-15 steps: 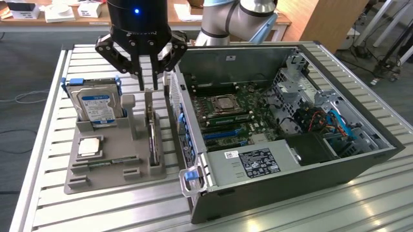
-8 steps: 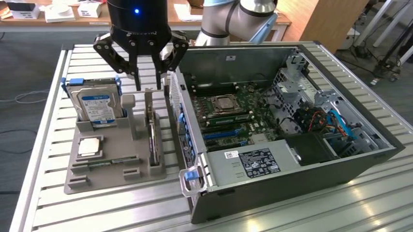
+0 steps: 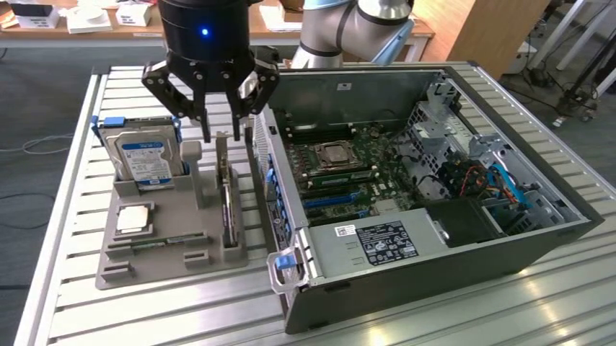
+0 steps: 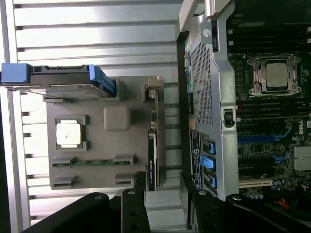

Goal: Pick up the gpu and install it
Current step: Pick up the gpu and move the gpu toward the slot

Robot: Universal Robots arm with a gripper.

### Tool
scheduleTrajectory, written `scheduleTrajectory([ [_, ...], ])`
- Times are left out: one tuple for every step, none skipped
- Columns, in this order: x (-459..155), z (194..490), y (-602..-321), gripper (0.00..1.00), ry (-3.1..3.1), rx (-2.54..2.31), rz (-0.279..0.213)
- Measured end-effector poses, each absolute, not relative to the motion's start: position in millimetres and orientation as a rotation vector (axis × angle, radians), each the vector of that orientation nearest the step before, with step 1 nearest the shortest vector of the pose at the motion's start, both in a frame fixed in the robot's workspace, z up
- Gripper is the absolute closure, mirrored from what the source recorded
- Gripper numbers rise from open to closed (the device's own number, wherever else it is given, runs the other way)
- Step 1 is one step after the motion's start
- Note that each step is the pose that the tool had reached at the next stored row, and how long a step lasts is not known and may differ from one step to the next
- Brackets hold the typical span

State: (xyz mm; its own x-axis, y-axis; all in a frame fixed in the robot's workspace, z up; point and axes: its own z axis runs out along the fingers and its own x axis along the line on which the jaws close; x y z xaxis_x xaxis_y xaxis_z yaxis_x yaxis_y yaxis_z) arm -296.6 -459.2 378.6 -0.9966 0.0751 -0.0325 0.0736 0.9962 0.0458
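Note:
The gpu [image 3: 228,196] is a thin dark card standing on its edge in a slot of the grey holder tray [image 3: 164,268], close to the open computer case. Seen from the wrist, the gpu [image 4: 152,145] is a narrow dark strip with a metal bracket at one end. My gripper [image 3: 221,135] hangs just above the card's far end, open, with nothing between its black fingers [image 3: 205,130]. In the wrist view the gripper [image 4: 164,196] has one finger on each side of the card's line, above it and not touching.
On the same tray are a blue-labelled hard drive [image 3: 144,155], a CPU [image 3: 135,218] and a green RAM stick [image 3: 159,245]. The open computer case [image 3: 539,241] lies at the exterior view's right, its motherboard [image 3: 356,173] and blue slots [image 3: 337,198] exposed. All rest on a slatted metal table [image 3: 68,216].

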Motion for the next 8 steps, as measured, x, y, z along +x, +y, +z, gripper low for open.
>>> scheduleTrajectory([
  [-297,377,-459,0.58,3.104,0.116,0.069],
  [-297,375,-459,0.58,3.104,0.116,0.069],
  [-297,373,-459,0.58,3.104,0.116,0.069],
  [-297,371,-459,0.58,3.104,0.116,0.069],
  [-297,370,-459,0.58,3.104,0.116,0.069],
  [-297,368,-459,0.58,3.104,0.116,0.069],
  [-298,366,-459,0.58,3.104,0.116,0.069],
  [-298,364,-459,0.58,3.104,0.116,0.069],
])
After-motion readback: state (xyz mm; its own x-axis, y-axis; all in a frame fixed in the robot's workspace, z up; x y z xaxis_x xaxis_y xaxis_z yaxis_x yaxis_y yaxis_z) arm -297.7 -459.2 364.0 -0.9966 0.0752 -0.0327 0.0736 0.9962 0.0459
